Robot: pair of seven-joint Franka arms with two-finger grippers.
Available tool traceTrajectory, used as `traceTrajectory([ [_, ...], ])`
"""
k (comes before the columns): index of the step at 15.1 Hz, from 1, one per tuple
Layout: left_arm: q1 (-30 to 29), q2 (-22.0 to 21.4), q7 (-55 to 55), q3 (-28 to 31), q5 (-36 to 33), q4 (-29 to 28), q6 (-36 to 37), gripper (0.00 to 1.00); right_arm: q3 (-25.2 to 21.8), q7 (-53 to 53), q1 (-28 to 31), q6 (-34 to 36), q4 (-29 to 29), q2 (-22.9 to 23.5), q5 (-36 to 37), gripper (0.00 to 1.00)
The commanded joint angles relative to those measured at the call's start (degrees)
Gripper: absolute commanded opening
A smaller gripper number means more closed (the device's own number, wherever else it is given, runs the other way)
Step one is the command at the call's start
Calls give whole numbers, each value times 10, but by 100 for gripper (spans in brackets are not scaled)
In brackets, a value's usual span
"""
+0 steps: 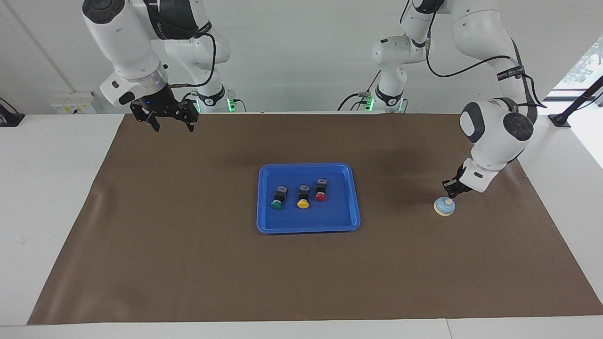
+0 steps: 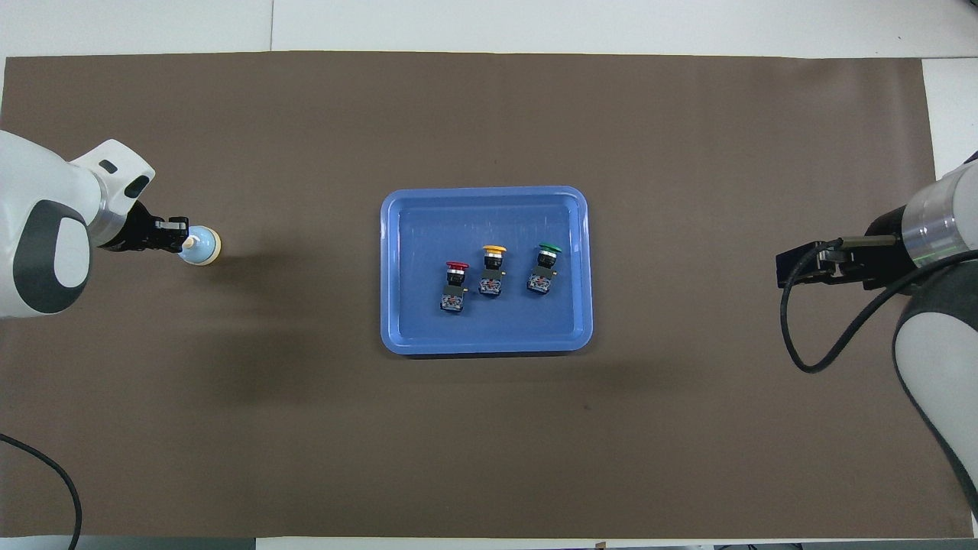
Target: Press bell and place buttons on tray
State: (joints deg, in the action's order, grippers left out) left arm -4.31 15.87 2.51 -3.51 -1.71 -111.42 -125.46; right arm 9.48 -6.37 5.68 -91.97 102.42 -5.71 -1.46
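The right arm waits toward its own end of the table, bent downward, its right gripper (image 1: 171,121) hanging over the brown mat (image 1: 188,263) about midway from front to back, fingers spread wide and empty.

Mid-table lies one blue tray (image 1: 351,207) with three buttons on it in a row, all lying on their sides: the green button (image 1: 278,197), the yellow button (image 1: 303,196) and the red button (image 1: 321,189).

Toward the left arm's end stands one bell (image 1: 444,207). The left arm reaches down steeply from above; its left gripper (image 1: 450,190) has its fingertips pressed together, holding nothing, right at the bell's knob.
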Motion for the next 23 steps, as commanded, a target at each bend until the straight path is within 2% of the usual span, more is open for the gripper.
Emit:
traceTrajectory([
  [1,2,23,3,-1,-7,-6,-31,0,4,9,10,6,6,-8,-13,100],
  [3,2,23,3,-1,-7,5,-13,0,4,9,10,6,6,-8,-13,100],
  [7,9,14,8,-3,-7,124,171,0,4,9,10,6,6,-8,-13,100],
  [11,22,-28,18,-3,-7,136,243,0,4,9,10,6,6,-8,-13,100],
  [12,22,-41,20,-3,-7,139,259,21,4,9,10,6,6,-8,-13,100],
  [13,23,-61,20,-5,-7,137,274,64,4,9,10,6,6,-8,-13,100],
  [14,25,-85,21,-6,-7,133,292,100,4,9,10,6,6,-8,-13,100],
  [16,36,-130,19,-6,-7,127,346,100,4,9,10,6,6,-8,-13,100],
  [18,36,-155,17,-7,-7,127,369,100,4,9,10,7,6,-8,-13,100],
  [21,34,-168,18,-6,-6,128,407,100,4,9,10,6,6,-8,-13,100],
  [23,36,-169,14,-7,-6,127,402,100,4,9,10,6,6,-8,-13,100],
])
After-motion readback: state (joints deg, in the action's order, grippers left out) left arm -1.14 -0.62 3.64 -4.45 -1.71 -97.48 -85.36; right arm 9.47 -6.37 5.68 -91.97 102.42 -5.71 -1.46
